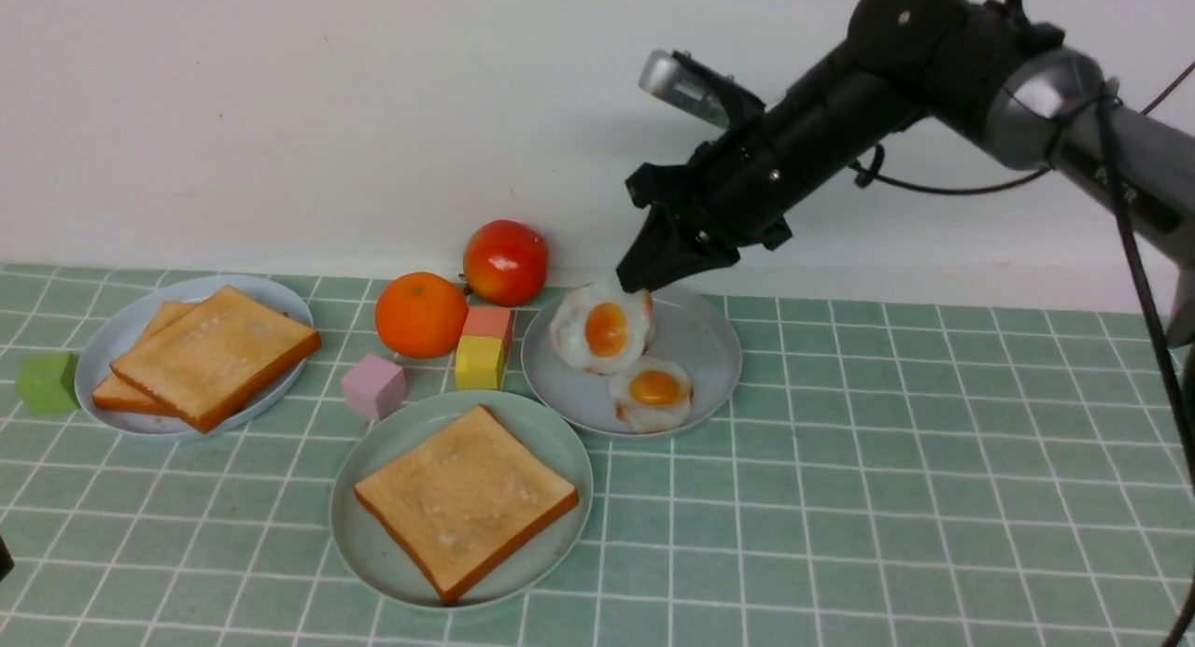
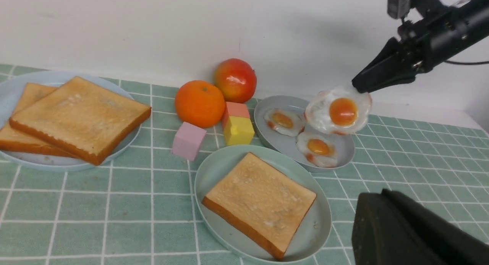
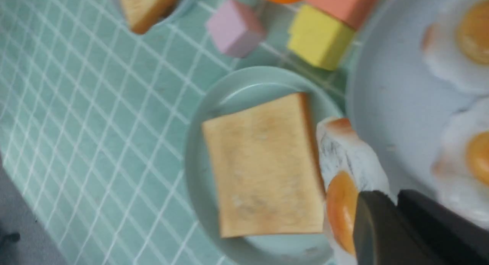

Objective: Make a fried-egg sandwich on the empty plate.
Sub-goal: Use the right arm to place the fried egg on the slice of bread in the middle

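1. Front view puts the mint-green plate near the bench's near edge, about midway along it. One toast slice lies flat on it with nothing on top, so I see no sandwich built.
2. My right gripper is clenched on the rim of a fried egg. The egg hangs tilted, yolk toward me, above the grey plate.
3. That grey plate sits just behind the mint-green one, toward the right edge, their rims nearly meeting. In the left wrist view two more eggs lie on it.
4. My left gripper shows only as a dark shape in its own wrist view, and its jaws are shut.
5. Toward the far edge sit an orange and a red apple. Beside the orange a salmon block touches a yellow block, and a lilac block stands apart.
6. Near the left edge a pale blue plate holds two overlapping toast slices, with a green block just beside it.
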